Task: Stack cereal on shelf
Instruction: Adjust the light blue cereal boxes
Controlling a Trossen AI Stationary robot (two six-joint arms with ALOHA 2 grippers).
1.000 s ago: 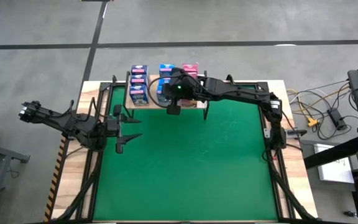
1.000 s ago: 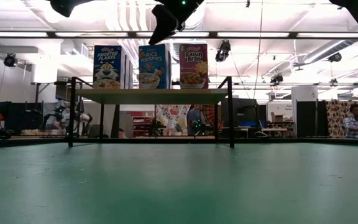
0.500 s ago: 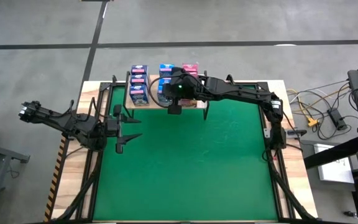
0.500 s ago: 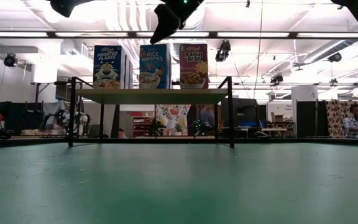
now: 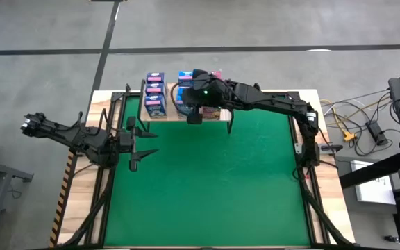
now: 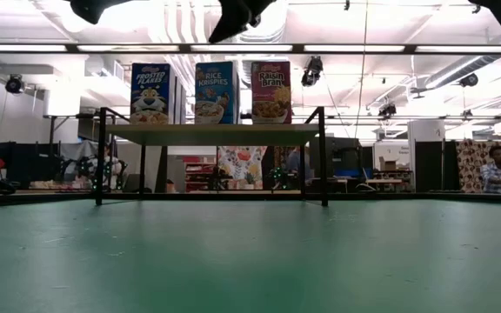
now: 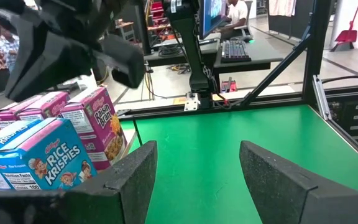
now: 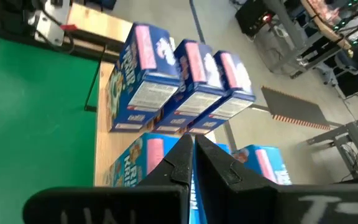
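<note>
Standing upright, cereal (image 6: 217, 92) on shelf (image 6: 211, 133)

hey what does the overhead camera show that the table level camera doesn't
Only the overhead view shows both arms whole: the left gripper open over the green mat, the right gripper shut above the boxes, and the boxes lined up in rows going back. Only the table-level view shows the box fronts clearly, like Rice Krispies, and a seated person. Both show the shelf with the cereal boxes.

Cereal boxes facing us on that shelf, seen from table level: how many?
3: Frosted Flakes at the left, Rice Krispies in the middle, Raisin Bran at the right. More boxes stand hidden behind them.
</note>
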